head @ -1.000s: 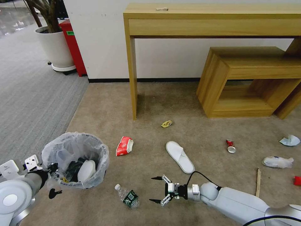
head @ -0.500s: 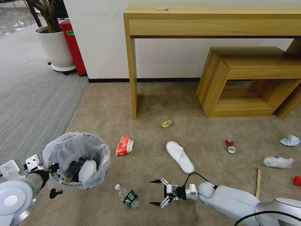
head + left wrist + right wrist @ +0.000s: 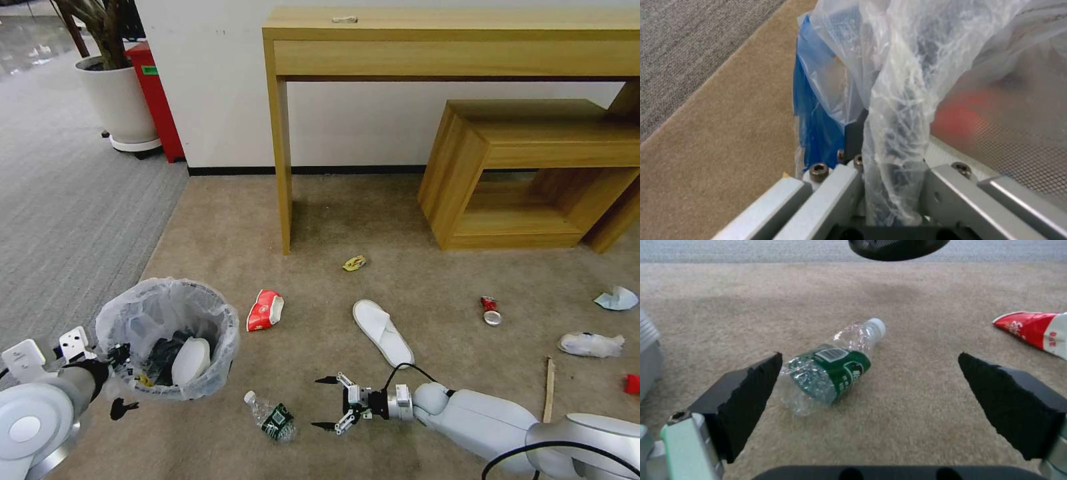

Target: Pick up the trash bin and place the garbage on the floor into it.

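Our right fingers point(image 3: 751, 400) are spread wide and hold nothing, low over the floor point(image 3: 427, 280), pointing at the crushed bottle point(image 3: 272, 417) that lies just ahead of them on its side. The right gripper point(image 3: 327, 403) sits close to it but not touching. In the right wrist view the bottle point(image 3: 831, 370) lies nearer one pad than the other, cap away from us. We judge it light, thin and springy, with crinkled clear walls that may slip or buckle; the green-labelled middle looks the firmest place to pinch, across its width.

Our left fingers point(image 3: 853, 136) are clamped on the rim of the trash bin point(image 3: 167, 337), with the liner bag pinched between them. The left gripper point(image 3: 120, 363) holds the bin at our left, near the bottle. A white slipper already stands inside.

Farther out lie the red-white carton point(image 3: 265, 310), a slipper point(image 3: 382, 332), a yellow wrapper point(image 3: 354, 263), a red can point(image 3: 491, 311), a wooden stick point(image 3: 549, 387) and tissues point(image 3: 591, 344).
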Available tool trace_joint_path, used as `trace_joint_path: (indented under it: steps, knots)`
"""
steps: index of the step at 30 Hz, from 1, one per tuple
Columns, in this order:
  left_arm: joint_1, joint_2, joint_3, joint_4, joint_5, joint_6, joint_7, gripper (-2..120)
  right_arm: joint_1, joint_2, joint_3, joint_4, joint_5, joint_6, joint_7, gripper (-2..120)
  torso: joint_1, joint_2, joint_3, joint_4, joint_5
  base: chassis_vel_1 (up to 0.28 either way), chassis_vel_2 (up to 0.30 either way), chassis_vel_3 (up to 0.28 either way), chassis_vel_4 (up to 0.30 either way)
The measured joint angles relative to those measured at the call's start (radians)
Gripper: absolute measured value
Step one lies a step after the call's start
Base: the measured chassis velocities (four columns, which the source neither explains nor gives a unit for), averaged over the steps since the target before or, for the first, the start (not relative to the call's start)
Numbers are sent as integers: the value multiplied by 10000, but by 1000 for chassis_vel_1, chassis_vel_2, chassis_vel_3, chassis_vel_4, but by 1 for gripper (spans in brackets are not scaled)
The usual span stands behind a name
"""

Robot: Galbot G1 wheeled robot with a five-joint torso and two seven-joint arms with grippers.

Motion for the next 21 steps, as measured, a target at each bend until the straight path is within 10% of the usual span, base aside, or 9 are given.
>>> trace_joint_path:
  steps: [21]
  knots:
    - [-128, 225, 153, -140, -113, -11, -68, 0, 96, 1312, -477, -1283, 661, 7, -213, 100, -2, 0, 0, 0, -1, 0, 0, 0, 0]
